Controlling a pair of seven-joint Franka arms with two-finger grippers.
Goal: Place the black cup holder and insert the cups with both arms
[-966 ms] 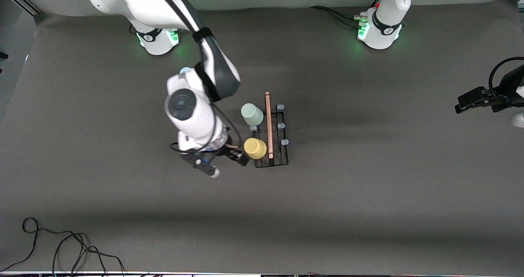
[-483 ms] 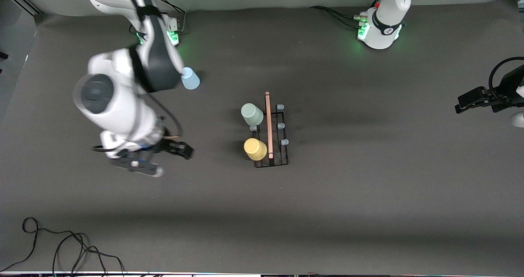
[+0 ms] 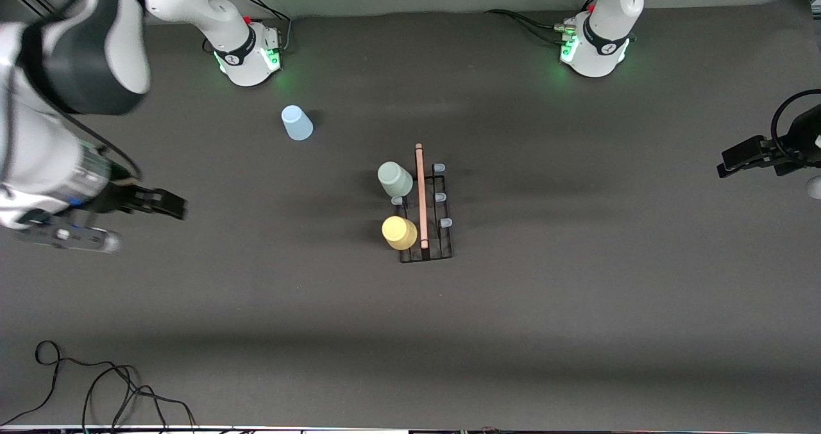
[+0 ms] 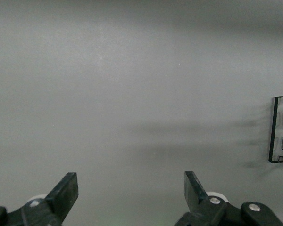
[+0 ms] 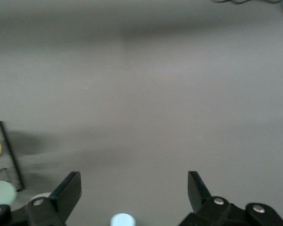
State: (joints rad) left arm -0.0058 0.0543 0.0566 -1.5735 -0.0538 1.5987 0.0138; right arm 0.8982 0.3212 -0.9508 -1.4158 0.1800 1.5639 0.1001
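The black cup holder [image 3: 442, 245] stands mid-table with its wooden rod [image 3: 420, 190] on top. The pale green cup [image 3: 394, 179] and the yellow cup [image 3: 399, 233] sit upside down on pegs along the side toward the right arm's end. The light blue cup [image 3: 296, 123] stands upside down on the table, near the right arm's base. My right gripper [image 3: 168, 205] is open and empty in the air at the right arm's end; its wrist view shows it [image 5: 133, 188] open, with the blue cup [image 5: 122, 220]. My left gripper [image 3: 737, 158] is open and empty [image 4: 130, 187] at the left arm's end.
Three free pale-capped pegs [image 3: 440, 197] line the holder's side toward the left arm. The holder's edge shows in the left wrist view [image 4: 275, 136]. Black cables [image 3: 96, 389] lie at the table's near corner at the right arm's end.
My right arm has swung away from the holder toward its own end of the table, leaving the yellow cup on its peg. The left gripper has barely moved.
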